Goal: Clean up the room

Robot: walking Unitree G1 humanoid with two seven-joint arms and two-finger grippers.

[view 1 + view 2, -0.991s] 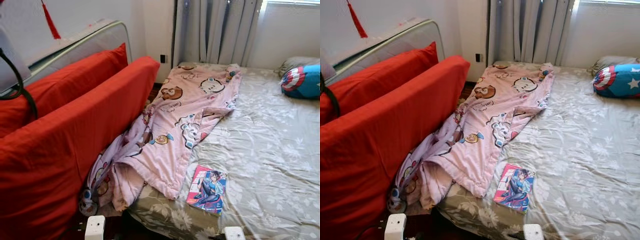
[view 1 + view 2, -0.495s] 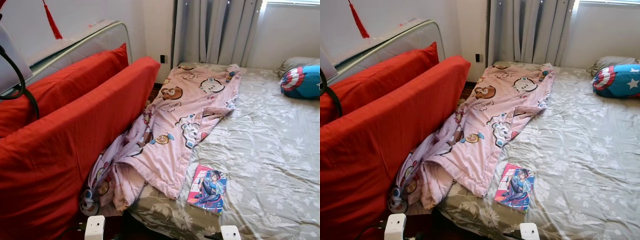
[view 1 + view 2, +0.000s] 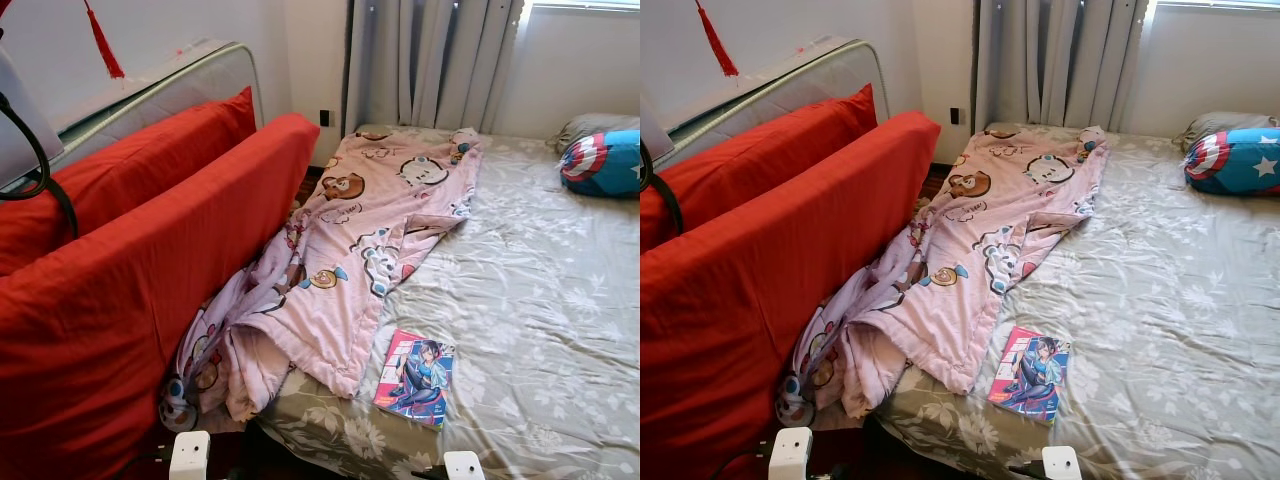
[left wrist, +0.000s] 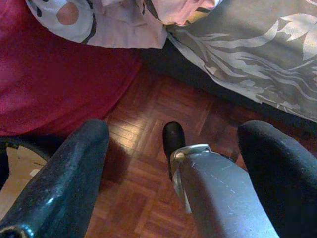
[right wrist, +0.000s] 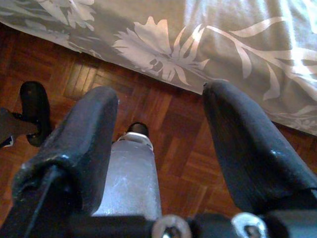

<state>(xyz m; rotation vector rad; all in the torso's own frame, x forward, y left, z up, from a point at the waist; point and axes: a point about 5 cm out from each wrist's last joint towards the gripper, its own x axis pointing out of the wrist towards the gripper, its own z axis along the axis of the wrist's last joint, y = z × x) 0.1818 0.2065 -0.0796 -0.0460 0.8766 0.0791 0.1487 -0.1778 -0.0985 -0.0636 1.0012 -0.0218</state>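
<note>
The blanket, soft pink cloth printed with cartoon animals, lies rumpled along the near-left side of the bed; its lower end slumps off the mattress edge in thick folds toward the floor, against the red cushion. Just beside its hem, flat on the sheet near the bed's foot, rests a thin glossy book with a bright drawn figure on the cover. The sheet is grey-beige with pale leaf and flower prints, creased all over. At the far right of the bed sits a rounded blue pillow with a red, white and blue shield pattern. Two long red cushions stand on edge to the left, smooth-faced, with a grey padded frame behind them. Grey pleated curtains hang at the back.

My left pincer hangs over the wooden parquet floor by the blanket's drooping end, fingers spread wide, holding nothing. My right pincer hangs over the parquet beside the bed's draped sheet, also wide and empty.
</note>
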